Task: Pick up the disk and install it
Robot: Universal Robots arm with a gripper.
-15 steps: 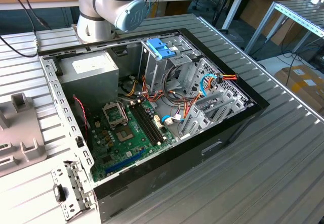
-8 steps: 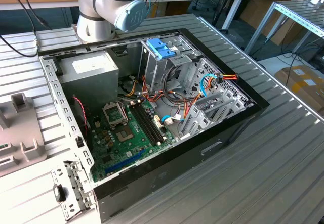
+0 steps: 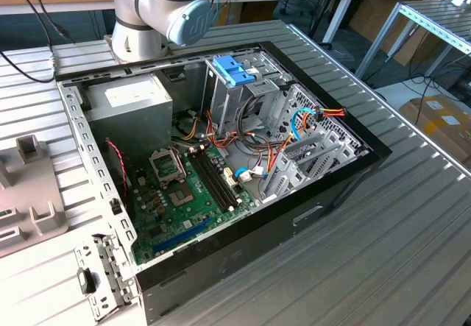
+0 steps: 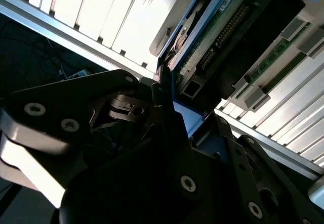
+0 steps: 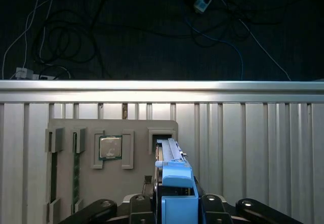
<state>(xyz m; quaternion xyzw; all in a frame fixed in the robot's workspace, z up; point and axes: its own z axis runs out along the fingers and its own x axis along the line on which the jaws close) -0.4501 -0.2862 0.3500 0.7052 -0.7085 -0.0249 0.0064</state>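
The disk [image 5: 174, 183], seen edge-on in the first wrist view, is a thin slab in a light-blue carrier with a blue end tab. It stands over the slot [image 5: 161, 139] of a grey holder tray [image 5: 134, 128]. My gripper [image 5: 174, 206] is shut on it, with a black finger [image 5: 139, 204] on each side of the blue carrier. I cannot tell whether the disk's far end still touches the slot. In the second wrist view the disk [image 4: 217, 32] shows its green circuit-board face and blue carrier edge right beside the black gripper body.
An open computer case [image 3: 331, 186] lies on the ribbed metal table, with a drive cage holding blue-tabbed carriers [image 3: 234, 68] at its far side. The holder tray [image 3: 29, 193], at the exterior view's left, also carries a processor chip [image 5: 110, 147] and memory sticks [image 5: 76, 168]. The table's edge [image 5: 162, 85] lies beyond the tray.
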